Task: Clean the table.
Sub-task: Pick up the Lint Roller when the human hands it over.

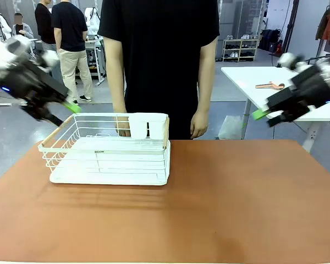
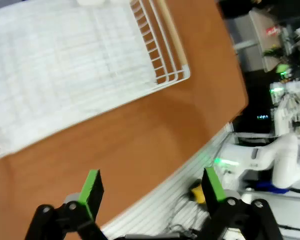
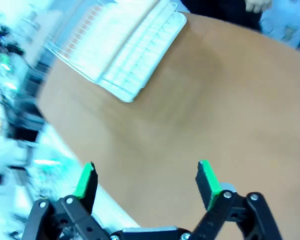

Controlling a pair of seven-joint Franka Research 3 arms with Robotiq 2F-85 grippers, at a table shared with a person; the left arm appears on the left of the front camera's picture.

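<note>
The surface [image 1: 236, 203] runs reddish-brown from the robot to the person and carries a white wire rack [image 1: 110, 159] near its far left corner, long axis along the far edge. The left pincer [image 1: 65, 113] hangs wide and empty above the rack's left end, clearly the nearer. The right pincer [image 1: 264, 117], also wide and empty, hovers toward the far right corner, well apart. The left wrist view looks down into the rack, which seems empty. The front view adds the person's hand [image 1: 198, 124] at the far edge.

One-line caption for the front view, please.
Open left gripper and open right gripper hover, flanking a white wire dish rack on the reddish-brown table; a person in black stands behind.
</note>
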